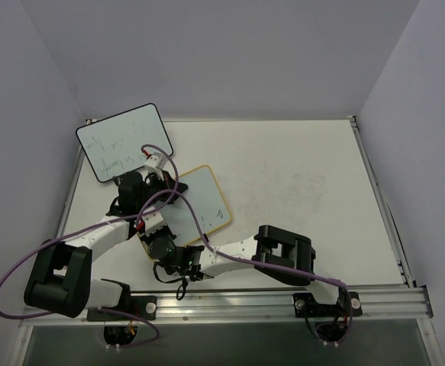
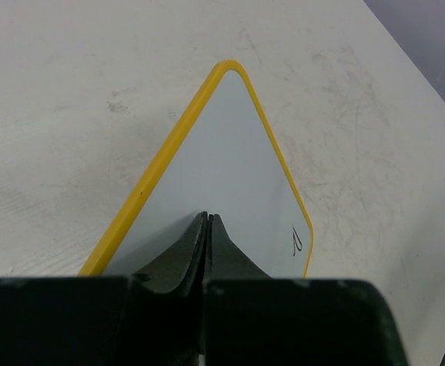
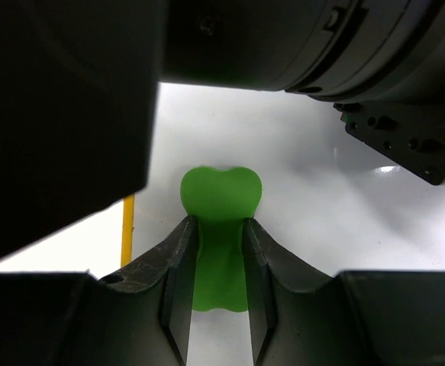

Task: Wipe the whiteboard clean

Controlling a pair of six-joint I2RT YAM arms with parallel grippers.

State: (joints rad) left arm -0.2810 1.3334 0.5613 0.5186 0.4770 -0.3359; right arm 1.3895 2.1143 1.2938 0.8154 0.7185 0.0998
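The whiteboard [image 1: 207, 200] lies on the bench [image 1: 306, 175], left of the middle. The left hand [image 2: 207, 219] is fully closed over it, holding nothing. The right hand [image 3: 220, 229] grips a green piece [image 3: 220, 194] over the board's white face.

White table [image 2: 69, 99], scuffed and grey-smudged, spreads ahead of the left gripper [image 2: 207, 223] and out to both its sides. Pale lavender back wall [image 1: 222, 53] far beyond it. Left wall [image 1: 16, 152] and right wall [image 1: 428, 152] close in either side. Aluminium rail [image 1: 245, 303] behind it along the table's near edge. Flat, even light.
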